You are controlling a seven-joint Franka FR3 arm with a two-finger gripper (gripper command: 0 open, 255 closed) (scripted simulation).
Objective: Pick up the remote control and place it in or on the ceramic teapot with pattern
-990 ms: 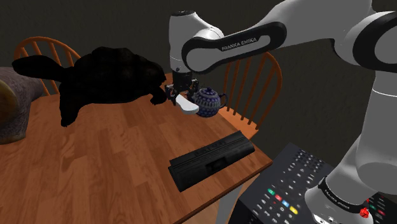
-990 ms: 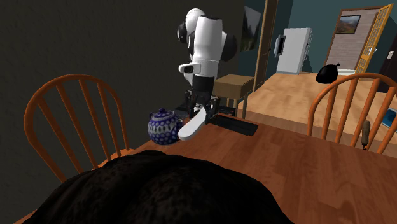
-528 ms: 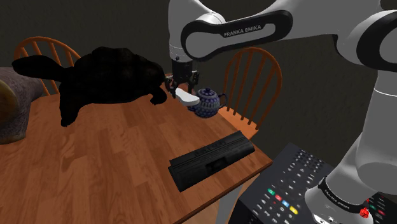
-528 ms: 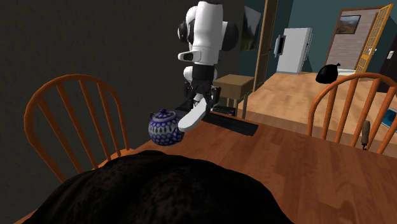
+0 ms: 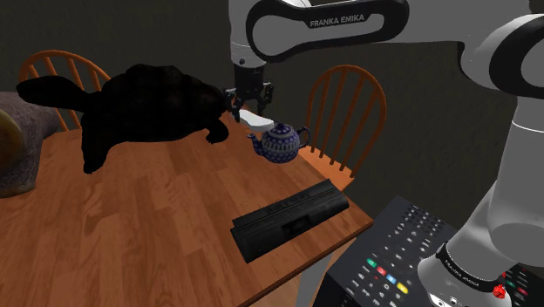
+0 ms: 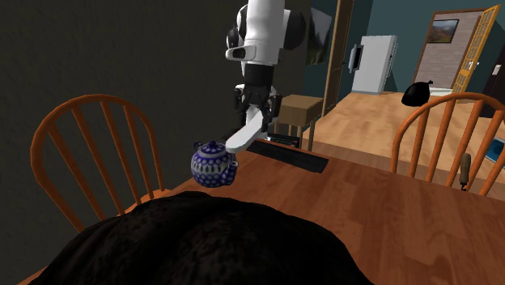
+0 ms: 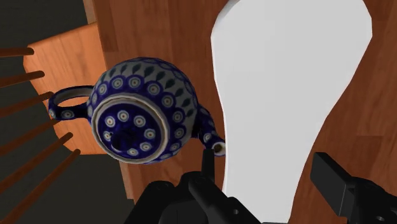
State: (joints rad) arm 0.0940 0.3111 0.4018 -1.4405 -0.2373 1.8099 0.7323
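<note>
- Gripper [image 5: 248, 106] hangs above the far part of the table [image 5: 131, 235], pointing down from the white arm [image 5: 323, 22].
- Fingers [image 7: 207, 167] pinch the narrow end of the remote control [image 5: 255, 119]. The remote control is drawn plain white, and no buttons can be made out.
- The remote control is held clear of the table. From the fingers it slants down towards the teapot [image 5: 281, 142].
- In the second exterior view the remote control [image 6: 247, 131] has its low end just above and to the right of the teapot [image 6: 213, 164]. I cannot tell whether they touch.
- In the wrist view the remote control [image 7: 286, 95] lies alongside the teapot [image 7: 140, 111], not over its lid. The spout tip is right at the remote control's edge.
- The teapot is dark blue with pale ringed dots and its lid is on. It stands at the table's far edge in the shoulder view.
- A wooden chair [image 5: 349, 96] stands just behind the teapot. A second chair [image 5: 61, 65] stands at the shoulder view's far left.
- A large black mass [image 5: 148, 105] sits on the table to the left of the gripper in the shoulder view.
- A long black box [image 5: 288, 218] lies near the table's near right edge, well apart from the teapot.
- The stand [image 5: 401, 262], at the shoulder view's lower right, carries rows of small coloured buttons.
</note>
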